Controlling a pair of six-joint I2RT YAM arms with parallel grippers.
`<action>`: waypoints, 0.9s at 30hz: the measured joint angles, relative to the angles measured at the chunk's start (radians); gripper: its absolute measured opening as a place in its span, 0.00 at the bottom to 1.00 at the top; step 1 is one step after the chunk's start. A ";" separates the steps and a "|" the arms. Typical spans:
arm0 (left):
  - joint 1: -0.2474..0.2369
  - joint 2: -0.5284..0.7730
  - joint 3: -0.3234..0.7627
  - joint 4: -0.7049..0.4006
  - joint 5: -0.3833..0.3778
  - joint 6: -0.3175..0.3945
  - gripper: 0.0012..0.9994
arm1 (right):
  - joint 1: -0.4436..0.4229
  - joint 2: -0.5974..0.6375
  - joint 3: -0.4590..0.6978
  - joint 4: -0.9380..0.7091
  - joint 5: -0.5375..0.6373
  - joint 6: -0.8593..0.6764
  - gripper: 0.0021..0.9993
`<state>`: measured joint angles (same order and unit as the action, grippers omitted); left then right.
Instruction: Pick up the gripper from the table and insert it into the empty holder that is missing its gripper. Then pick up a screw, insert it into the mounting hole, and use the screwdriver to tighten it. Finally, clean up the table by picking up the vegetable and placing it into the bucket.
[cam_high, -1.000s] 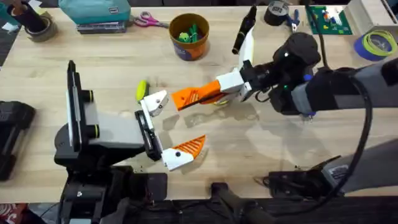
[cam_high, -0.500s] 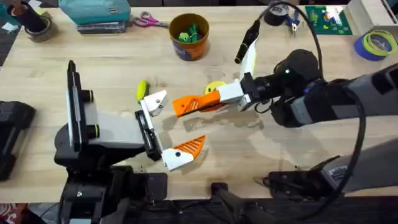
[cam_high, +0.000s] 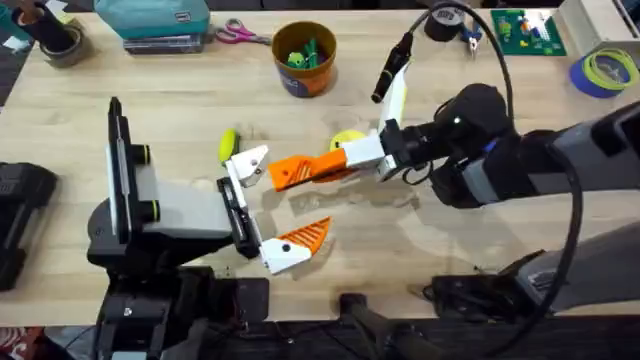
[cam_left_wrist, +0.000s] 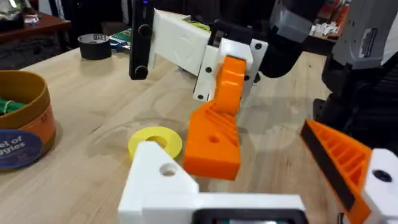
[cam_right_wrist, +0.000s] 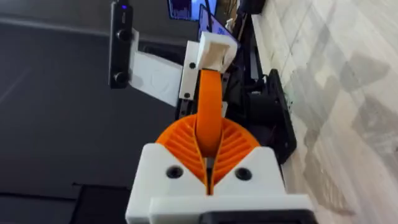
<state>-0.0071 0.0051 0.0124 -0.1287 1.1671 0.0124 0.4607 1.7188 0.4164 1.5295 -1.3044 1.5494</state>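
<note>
Change: since a second ago the right arm has carried the gripper leftward, so its smooth end now sits just beside the holder.
Counter (cam_high: 120, 75): pale wood, carrying all the things below.
Left arm (cam_high: 170, 215): low at the left, its fingers spread wide; one mount bears an orange tip (cam_high: 305, 235), the other is the bare white holder (cam_high: 248, 160).
Right arm (cam_high: 500, 160): reaches in from the right; right fingers (cam_right_wrist: 208, 180) pressed together, pinching the gripper.
Bucket (cam_high: 304, 58): orange-brown, at the far middle of the counter, with green bits inside.
Gripper (cam_high: 305, 168): orange wedge held above the counter between both arms; in the left wrist view (cam_left_wrist: 217, 134) its smooth end hangs just beside the holder (cam_left_wrist: 163, 180).
Yellow ring (cam_left_wrist: 155, 141): flat on the counter, near the gripper.
</note>
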 joint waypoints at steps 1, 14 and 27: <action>0.000 0.000 0.000 0.000 0.000 0.000 0.99 | 0.002 0.000 0.000 0.000 0.004 0.000 0.01; 0.000 0.000 0.000 0.000 0.000 0.000 0.99 | 0.035 0.000 0.000 0.001 0.057 0.000 0.01; 0.000 0.000 0.000 0.000 0.000 0.000 0.99 | 0.041 0.000 0.000 -0.004 0.071 0.000 0.01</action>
<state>-0.0071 0.0051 0.0124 -0.1287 1.1671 0.0124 0.5022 1.7189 0.4164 1.5257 -1.2339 1.5494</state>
